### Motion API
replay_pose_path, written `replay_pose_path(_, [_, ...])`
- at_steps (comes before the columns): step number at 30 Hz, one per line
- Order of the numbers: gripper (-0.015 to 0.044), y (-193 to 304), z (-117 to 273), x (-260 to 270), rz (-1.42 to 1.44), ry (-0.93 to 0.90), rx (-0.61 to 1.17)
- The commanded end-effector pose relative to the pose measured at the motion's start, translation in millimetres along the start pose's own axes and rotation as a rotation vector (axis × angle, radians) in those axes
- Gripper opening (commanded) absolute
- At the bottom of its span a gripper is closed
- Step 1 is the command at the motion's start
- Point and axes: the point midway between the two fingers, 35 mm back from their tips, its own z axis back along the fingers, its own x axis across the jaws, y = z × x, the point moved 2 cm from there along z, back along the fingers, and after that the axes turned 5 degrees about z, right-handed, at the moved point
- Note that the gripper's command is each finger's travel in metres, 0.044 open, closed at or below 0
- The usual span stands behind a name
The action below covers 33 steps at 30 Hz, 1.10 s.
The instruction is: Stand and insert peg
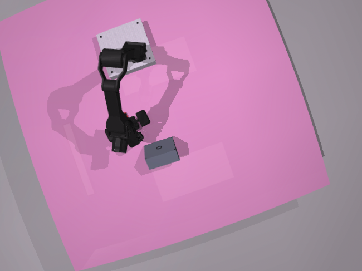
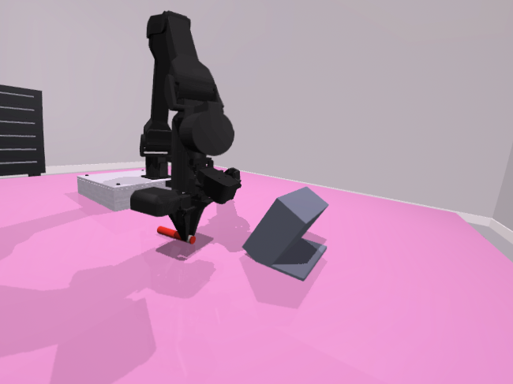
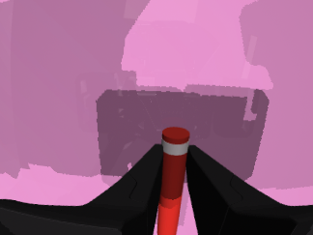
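With its fingers drawn nearly together, the tool (image 2: 189,236) (image 3: 174,152) is clamped on the red peg (image 2: 167,232) (image 3: 174,169) close to its white band, the peg lying along the pink surface (image 1: 241,102) (image 2: 384,315) (image 3: 179,46), apart from the grey sloped block (image 1: 162,154) (image 2: 273,230).

the sloped panel (image 1: 164,154) sits near the black arm (image 1: 113,108).
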Motion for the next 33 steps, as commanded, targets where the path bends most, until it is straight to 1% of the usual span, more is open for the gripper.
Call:
replay_pose_path(1, [0.0049,1.5,1.8,1.0,0.001,-0.003,-0.031])
replay_pose_path(33, [0.0049,20.8,17.9,2.3,0.002,0.022,-0.315])
